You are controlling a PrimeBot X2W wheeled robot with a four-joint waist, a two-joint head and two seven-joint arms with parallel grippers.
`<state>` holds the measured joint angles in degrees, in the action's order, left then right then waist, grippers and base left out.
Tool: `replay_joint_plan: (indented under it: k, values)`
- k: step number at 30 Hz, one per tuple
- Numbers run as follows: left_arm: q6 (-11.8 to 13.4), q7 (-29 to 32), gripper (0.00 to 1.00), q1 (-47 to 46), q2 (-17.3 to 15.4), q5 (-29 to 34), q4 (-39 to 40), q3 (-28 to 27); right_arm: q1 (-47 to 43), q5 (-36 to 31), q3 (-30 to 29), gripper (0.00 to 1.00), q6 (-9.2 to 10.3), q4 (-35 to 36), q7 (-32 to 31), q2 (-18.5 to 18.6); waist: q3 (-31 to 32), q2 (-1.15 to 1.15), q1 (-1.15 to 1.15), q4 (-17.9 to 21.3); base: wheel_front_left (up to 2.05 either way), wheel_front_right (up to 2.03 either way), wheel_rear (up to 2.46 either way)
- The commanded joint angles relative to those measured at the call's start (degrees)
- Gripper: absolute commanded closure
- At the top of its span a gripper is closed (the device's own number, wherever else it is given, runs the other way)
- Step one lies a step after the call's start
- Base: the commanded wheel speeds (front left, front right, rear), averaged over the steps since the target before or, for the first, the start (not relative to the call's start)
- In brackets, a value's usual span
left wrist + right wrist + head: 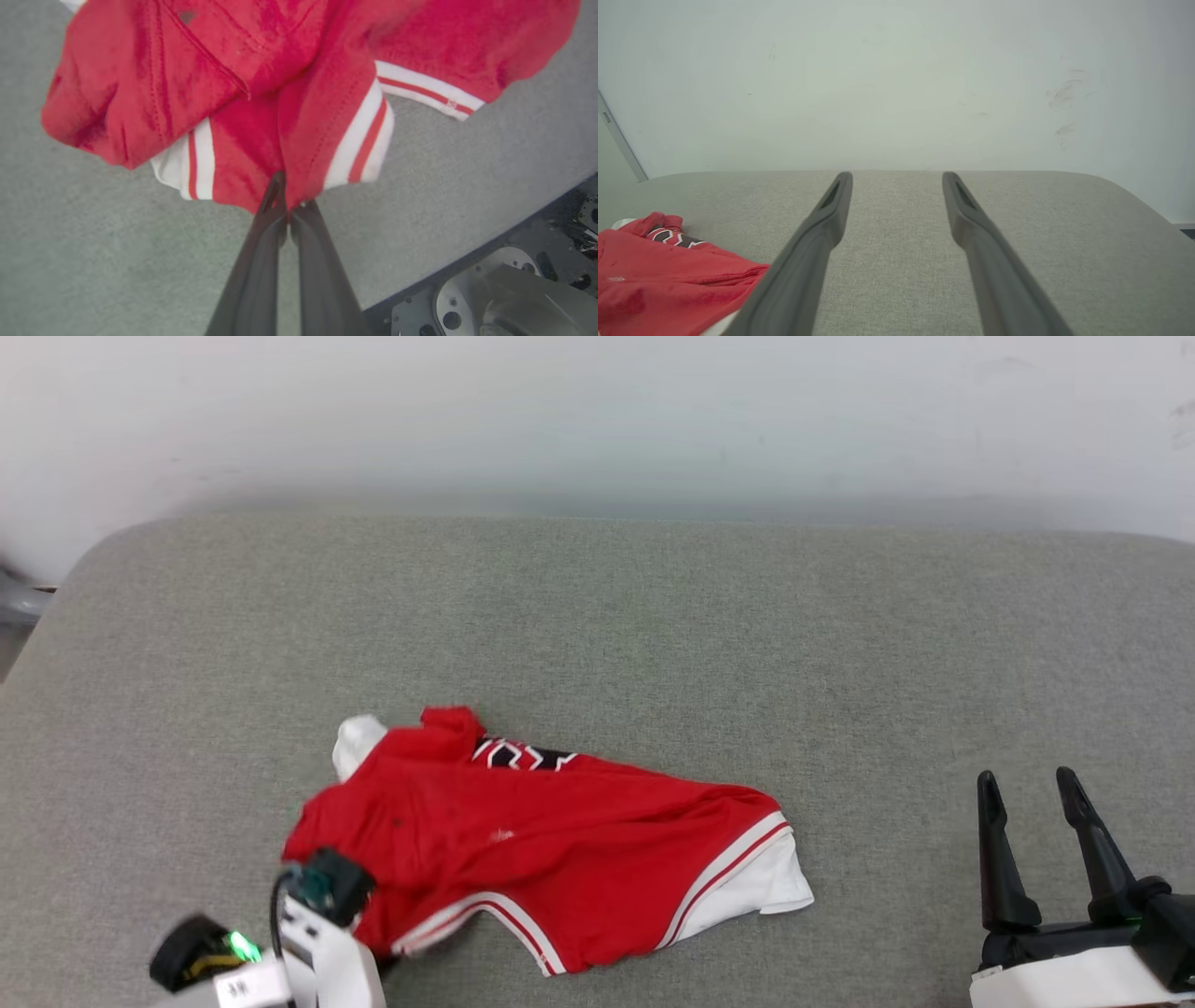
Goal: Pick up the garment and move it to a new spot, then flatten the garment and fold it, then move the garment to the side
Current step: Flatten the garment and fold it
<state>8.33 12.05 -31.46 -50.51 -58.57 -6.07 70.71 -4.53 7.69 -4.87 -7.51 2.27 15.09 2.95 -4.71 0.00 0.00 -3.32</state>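
red jersey on grey padded surface, left gripper pinching its edge

item 1: the garment [551, 840]. a red sports jersey with white sleeves and red-and-white striped trim. it lies crumpled and partly doubled over on the near left part of the surface. one white sleeve with striped trim sticks out at the jersey's right end. a small white bit shows at its far left corner. black letters with white outlines peek out along the far edge, too folded to read. in the left wrist view the red cloth bunches up in folds, with striped bands on both sides of the fingers.

item 2: left gripper [287, 196]. its two dark fingers are pressed together, clenched on a fold of red cloth at the jersey's near edge, between two striped bands. in the head view the pale wrist of this arm sits at the jersey's near left corner, with a green light glowing on it.

item 3: right gripper [1027, 784]. released, its fingers spread wide with nothing between them. it rests at the lower right, well apart from the jersey, fingers pointing toward the wall.

item 4: grey surface [653, 616]. a woven padded top with rounded corners, carrying the jersey.

item 5: wall [597, 411]. pale and plain, with faint scuff marks, right behind the surface.

item 6: metal base [490, 289]. dark and silver plates past the near edge of the surface, in the left wrist view.
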Motion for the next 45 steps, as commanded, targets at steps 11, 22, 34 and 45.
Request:
replay_joint_plan:
  k: [11,22,34,45]
  values:
    - [-2.15,-5.82,0.0,8.2,8.3,-3.62,-9.22,-0.1,-0.95,-0.89,-0.09,0.0,0.04,-0.49,0.11,-0.14,1.25,0.0,0.0,-0.83,0.0,0.0,0.0]
    - [6.27,-18.22,0.0,7.99,8.73,1.8,-2.42,-3.87,-2.41,-1.34,-1.09,0.0,0.04,0.28,0.11,-0.14,4.23,0.0,0.0,-1.97,0.0,0.0,0.0]
    - [20.3,-26.81,0.0,10.03,7.93,7.61,7.32,-12.09,-2.19,-1.87,-1.11,0.0,0.04,1.01,0.11,-0.13,4.75,0.0,0.0,-2.88,0.0,0.0,0.0]
    - [26.35,-27.24,0.0,24.62,17.02,25.19,11.53,-35.6,-0.72,-3.07,-0.91,0.0,0.05,1.66,0.11,-0.14,4.41,0.0,0.0,-3.35,0.0,0.0,0.0]
